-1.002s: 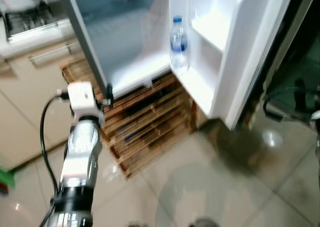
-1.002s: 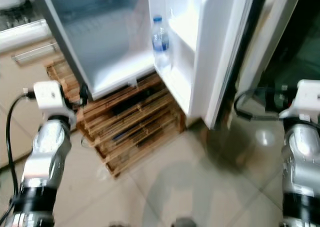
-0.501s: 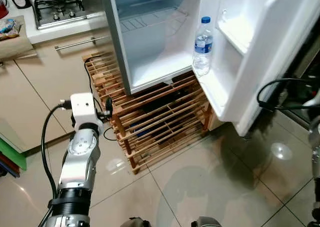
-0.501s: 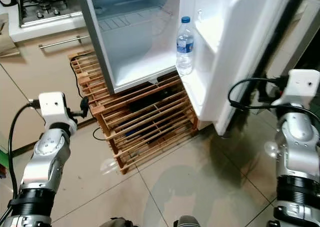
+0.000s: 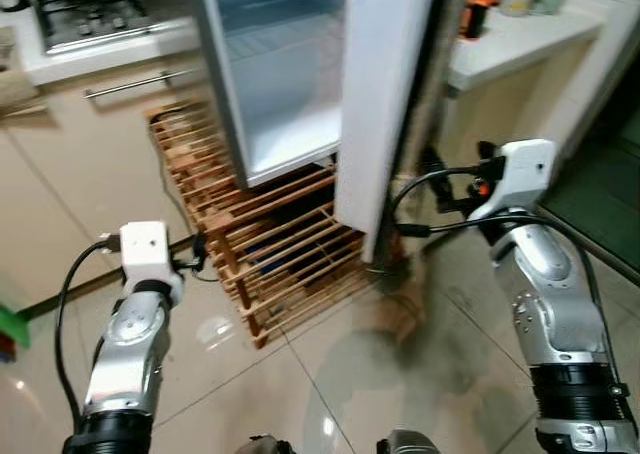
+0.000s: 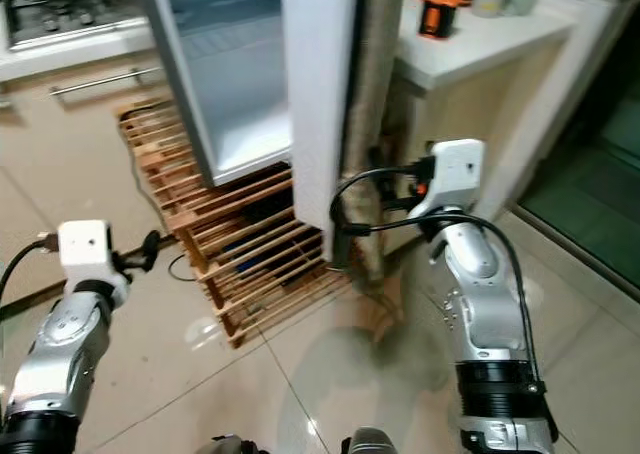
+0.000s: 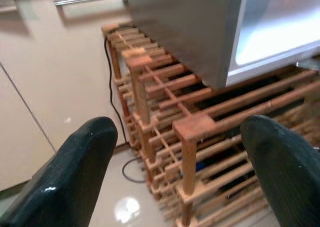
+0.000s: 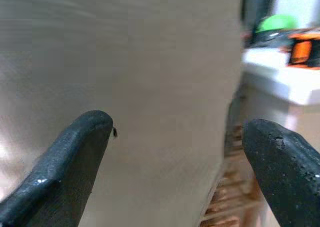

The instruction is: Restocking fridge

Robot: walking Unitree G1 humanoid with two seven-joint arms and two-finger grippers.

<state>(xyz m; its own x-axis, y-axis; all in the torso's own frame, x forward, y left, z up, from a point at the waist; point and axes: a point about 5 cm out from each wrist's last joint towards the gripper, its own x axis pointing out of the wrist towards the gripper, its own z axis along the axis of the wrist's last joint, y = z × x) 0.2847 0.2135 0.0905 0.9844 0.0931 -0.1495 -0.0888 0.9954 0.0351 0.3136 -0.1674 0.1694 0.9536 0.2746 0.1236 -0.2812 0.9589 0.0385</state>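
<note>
1. Fridge (image 5: 280, 84) stands on a slatted wooden rack (image 5: 275, 264); we see its pale interior past the white door (image 5: 385, 104), which is swung out edge-on toward us.
2. Our right gripper (image 8: 170, 152) is raised at the outer face of that door, jaws spread wide with nothing between them; whether a finger touches the door we cannot tell.
3. Our left gripper (image 7: 175, 162) hangs low in front of the rack's corner, jaws also wide and empty, well apart from the fridge.
4. A worktop (image 6: 480, 44) to the right of the fridge carries an orange and black item (image 6: 437, 9) and some jars.
5. A gas hob (image 5: 85, 14) sits on the counter to the left, above beige cabinet fronts.
6. The floor (image 5: 330, 374) is glossy tile.
</note>
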